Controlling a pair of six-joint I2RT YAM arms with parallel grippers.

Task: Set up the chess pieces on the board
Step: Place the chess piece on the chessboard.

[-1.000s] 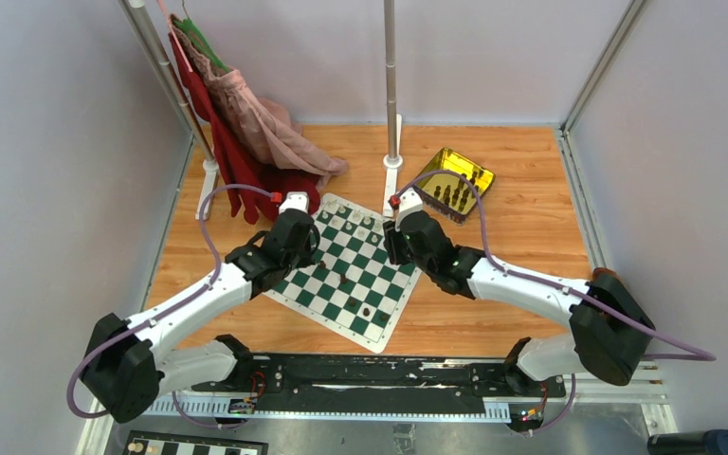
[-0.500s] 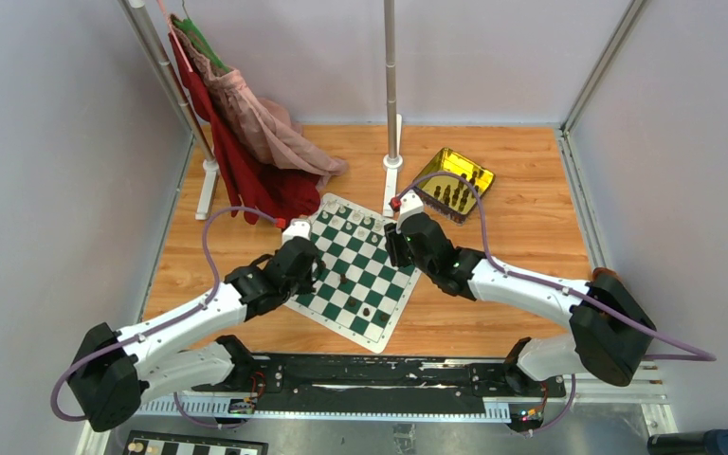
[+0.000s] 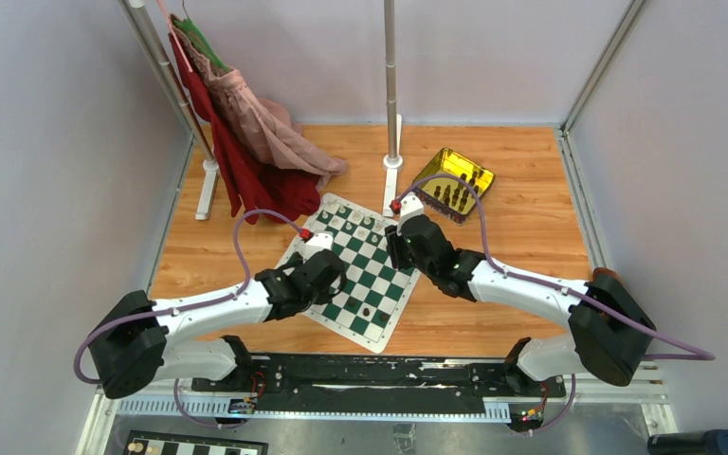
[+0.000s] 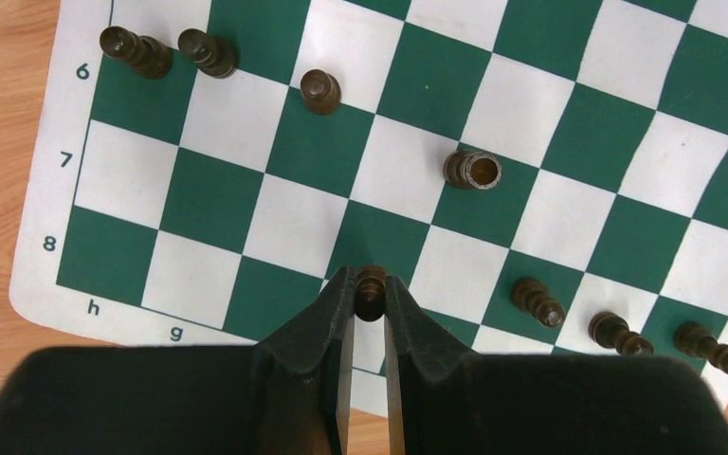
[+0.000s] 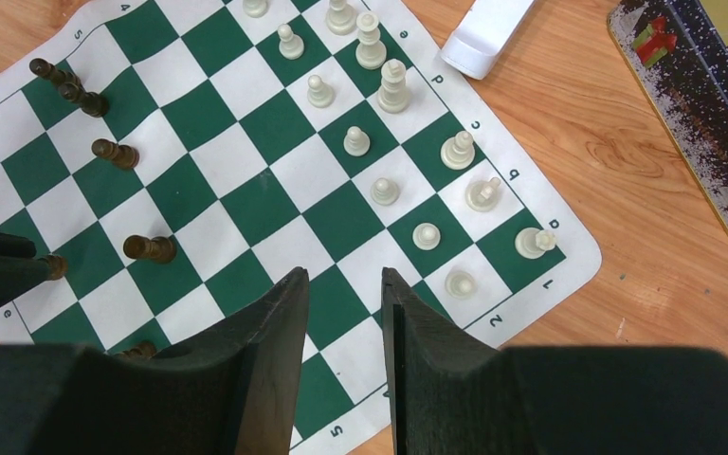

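garments (image 3: 246, 142): red and pink cloth hangs from a slanted rail at the far left, its lower end near the board's far-left corner.
left gripper (image 4: 370, 292): the jaws are pinched on a small dark piece (image 4: 371, 278), whose round head shows just past the fingertips.
held piece's place: it is over the squares beside the edge numbered 8. Whether its foot touches the mat cannot be told.
board (image 3: 376, 270): a green and white checked mat, lying at an angle on the wooden table (image 3: 493, 322) between the two arms.
dark pieces (image 4: 209, 52): three are grouped along row 6 and three more (image 4: 619, 332) lean near the opposite border.
dark rook (image 4: 474, 171): it stands upright mid-board, hollow top toward the left wrist camera.
white pieces (image 5: 384, 190): they stand in two rows along the edge numbered 1 and 2, well apart from the dark ones.
right gripper (image 5: 341, 284): the jaws are spread with nothing between them, above bare squares just short of the white rows.
pole base (image 5: 488, 33): white, on the table just past the board's white-side edge.
yellow tray (image 3: 482, 172): it sits beyond the right gripper, apart from the board, with dark figures (image 3: 450, 194) standing inside.
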